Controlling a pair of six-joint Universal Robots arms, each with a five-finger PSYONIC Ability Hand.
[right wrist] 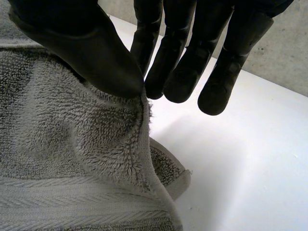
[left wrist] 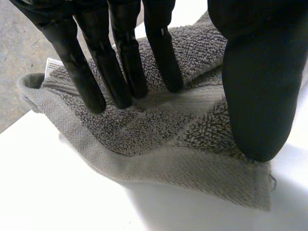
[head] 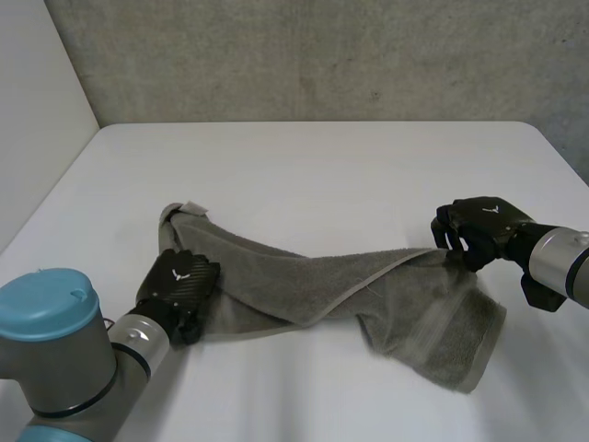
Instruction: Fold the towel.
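White table (head: 322,175); crumpled grey towel (head: 414,313) on it.

Grey towel (head: 331,285) = terry cloth, rough looped pile w/ flat woven band; white table (head: 304,175) smooth, matt; wall (head: 322,55) rough, pitted concrete.

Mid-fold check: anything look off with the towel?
Yes. The towel is askew: twisted into a rumpled band across the table, one hem rolled over mid-length, its right end slumped in a heap. The left hand presses its left end with straight fingers; the right hand pinches an edge at the right end.
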